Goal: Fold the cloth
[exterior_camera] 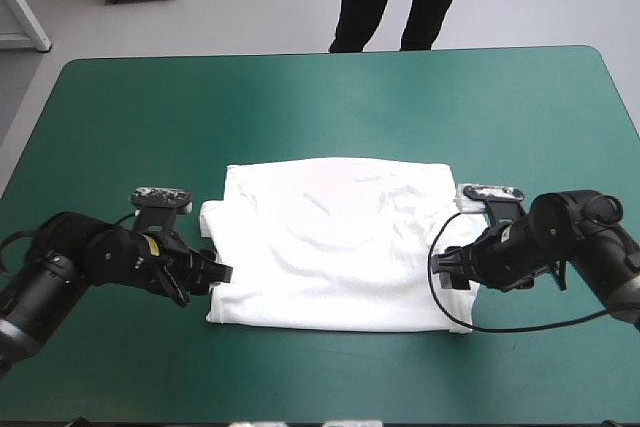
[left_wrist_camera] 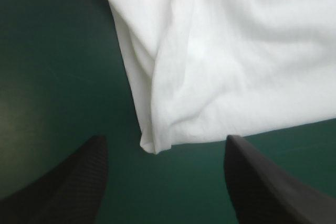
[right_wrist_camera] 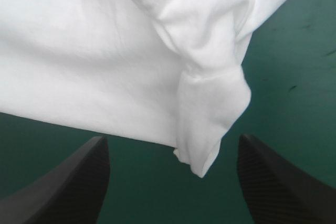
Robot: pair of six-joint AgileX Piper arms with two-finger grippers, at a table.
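- The left jaws and the right jaws both stand wide open and empty. They hover well above the counter (exterior_camera: 300, 97), one at each side of the T-shirt (exterior_camera: 335, 247).
- The white T-shirt lies flat as a rough rectangle in the middle of the teal-green counter, closer to its near edge. Its sleeves seem to be turned in.
- Its near left corner (left_wrist_camera: 149, 148) points into the gap between the left black fingers (left_wrist_camera: 73, 182), apart from both.
- On the right, a bunched, rounded flap (right_wrist_camera: 210, 129) lies in the gap rather than a clean corner.
- The likely step is pinching both side edges for a fold. Advance level with the counter and catch every layer. Reach past the lump on the right, then close both sides together so the cloth lifts evenly.
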